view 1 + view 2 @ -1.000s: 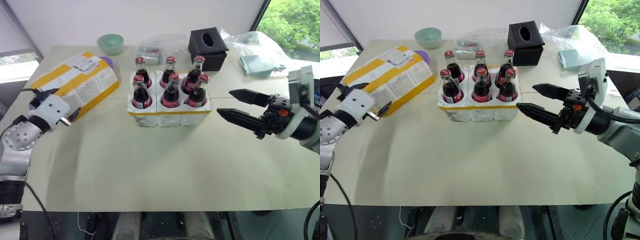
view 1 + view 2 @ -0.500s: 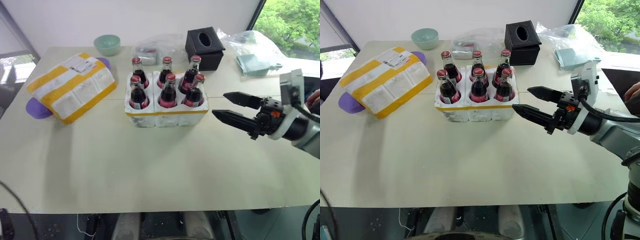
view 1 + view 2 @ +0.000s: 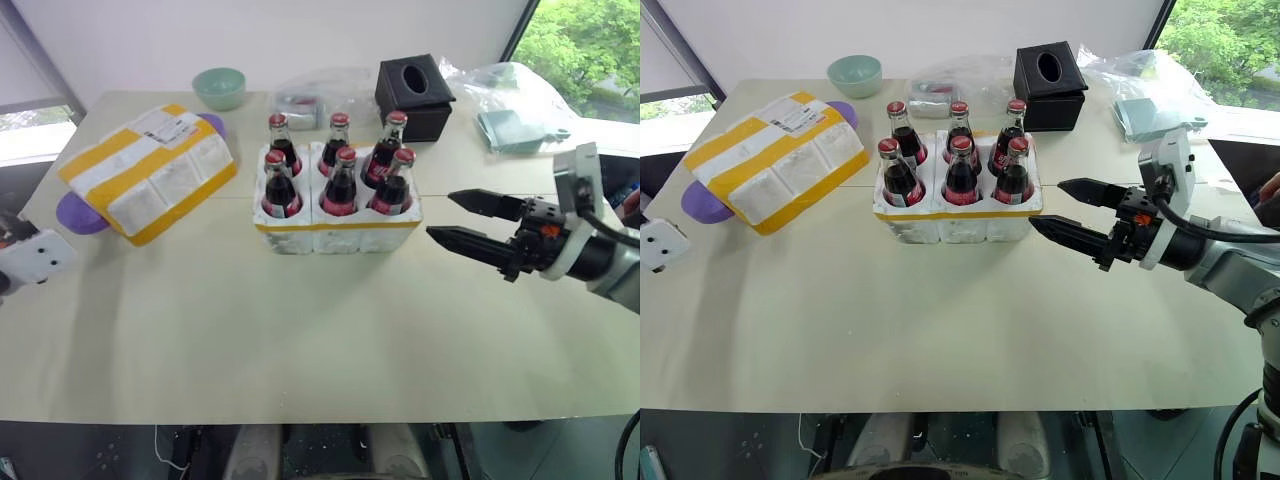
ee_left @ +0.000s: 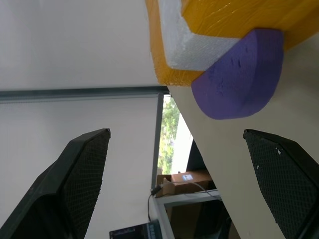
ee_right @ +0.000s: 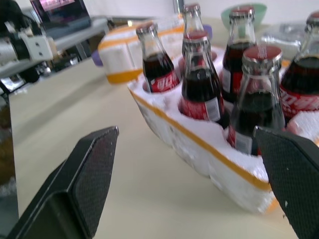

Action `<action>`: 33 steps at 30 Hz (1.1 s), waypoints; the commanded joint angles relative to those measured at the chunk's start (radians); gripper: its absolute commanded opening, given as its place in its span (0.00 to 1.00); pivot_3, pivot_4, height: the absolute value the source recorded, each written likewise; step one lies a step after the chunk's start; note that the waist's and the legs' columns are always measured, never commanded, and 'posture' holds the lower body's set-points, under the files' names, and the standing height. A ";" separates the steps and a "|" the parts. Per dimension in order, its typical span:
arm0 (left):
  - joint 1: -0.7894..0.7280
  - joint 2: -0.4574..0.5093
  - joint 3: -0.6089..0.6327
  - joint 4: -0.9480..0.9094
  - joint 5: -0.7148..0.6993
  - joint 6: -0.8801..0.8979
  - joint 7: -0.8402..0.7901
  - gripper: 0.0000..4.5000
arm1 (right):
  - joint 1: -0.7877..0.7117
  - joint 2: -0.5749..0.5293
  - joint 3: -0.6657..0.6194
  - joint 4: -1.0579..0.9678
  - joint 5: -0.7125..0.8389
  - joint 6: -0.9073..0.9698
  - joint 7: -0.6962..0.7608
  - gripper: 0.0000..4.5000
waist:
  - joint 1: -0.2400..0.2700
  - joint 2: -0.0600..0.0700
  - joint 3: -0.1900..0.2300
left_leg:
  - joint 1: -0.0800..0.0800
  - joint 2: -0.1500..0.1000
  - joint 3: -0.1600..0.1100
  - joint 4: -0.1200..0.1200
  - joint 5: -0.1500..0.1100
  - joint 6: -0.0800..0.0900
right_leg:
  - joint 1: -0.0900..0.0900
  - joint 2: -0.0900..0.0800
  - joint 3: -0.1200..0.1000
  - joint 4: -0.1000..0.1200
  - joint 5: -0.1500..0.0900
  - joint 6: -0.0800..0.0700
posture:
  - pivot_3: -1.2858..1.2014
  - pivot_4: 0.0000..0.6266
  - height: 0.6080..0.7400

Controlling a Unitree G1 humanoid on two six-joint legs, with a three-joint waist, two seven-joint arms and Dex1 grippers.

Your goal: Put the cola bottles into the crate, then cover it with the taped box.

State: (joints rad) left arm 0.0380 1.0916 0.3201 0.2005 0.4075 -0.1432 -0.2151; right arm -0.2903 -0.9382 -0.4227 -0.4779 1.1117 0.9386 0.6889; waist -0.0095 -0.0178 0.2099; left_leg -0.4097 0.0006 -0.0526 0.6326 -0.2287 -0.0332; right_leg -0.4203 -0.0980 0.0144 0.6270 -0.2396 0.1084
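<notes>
Several cola bottles (image 3: 340, 185) with red caps stand upright in the wells of the white foam crate (image 3: 338, 235) at the table's middle. The taped box (image 3: 150, 172), white foam with broad yellow bands, lies tilted at the back left. My right gripper (image 3: 440, 215) hovers open just right of the crate, pointing at it with nothing between its fingers; its wrist view shows the bottles (image 5: 202, 94) close ahead. My left gripper (image 4: 174, 134) is open and empty beyond the table's left edge, facing the taped box's corner (image 4: 199, 45).
A purple disc (image 3: 75, 213) lies under the taped box's near end. At the back stand a black tissue box (image 3: 415, 95), a green bowl (image 3: 220, 87), clear plastic bags (image 3: 315, 95) and a teal item (image 3: 515, 130).
My left arm has drawn back and outward from beside the taped box to the table's left edge, rolling its wrist. The right gripper has held its place, still open.
</notes>
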 commanded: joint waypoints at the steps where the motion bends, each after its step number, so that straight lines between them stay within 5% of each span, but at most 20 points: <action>1: -0.059 -0.003 -0.051 0.044 0.034 -0.012 0.021 1.00 | -0.008 -0.031 -0.047 -0.039 0.017 -0.021 0.019 0.98 | -0.001 0.000 0.000 | 0.000 0.000 0.000 0.000 0.000 0.000 | 0.000 0.000 0.000 0.000 0.000 0.000 | 0.52 0.24 0.99; 22: -0.603 -0.141 -0.410 0.638 0.171 -0.106 0.187 1.00 | 0.051 -0.058 -0.147 -0.091 0.068 -0.009 -0.058 0.98 | -0.001 -0.003 -0.001 | 0.000 0.000 0.000 0.002 0.001 0.000 | 0.000 0.001 0.000 0.003 0.004 0.007 | 0.52 0.24 0.99; 33: -0.706 -0.158 -0.476 0.780 0.178 -0.075 0.242 1.00 | 0.091 -0.042 -0.177 -0.118 0.072 -0.023 -0.094 0.98 | -0.002 -0.003 -0.002 | 0.000 0.000 0.000 0.003 0.001 -0.001 | 0.000 0.001 0.000 0.004 0.004 0.008 | 0.52 0.24 0.99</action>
State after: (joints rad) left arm -0.6417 0.9229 -0.1536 0.9747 0.5806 -0.2274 0.0085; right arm -0.1965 -0.9788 -0.5615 -0.5691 1.1638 0.9419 0.6020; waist -0.0113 -0.0211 0.2082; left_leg -0.4094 0.0002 -0.0523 0.6354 -0.2279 -0.0339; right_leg -0.4201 -0.0970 0.0143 0.6307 -0.2354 0.1160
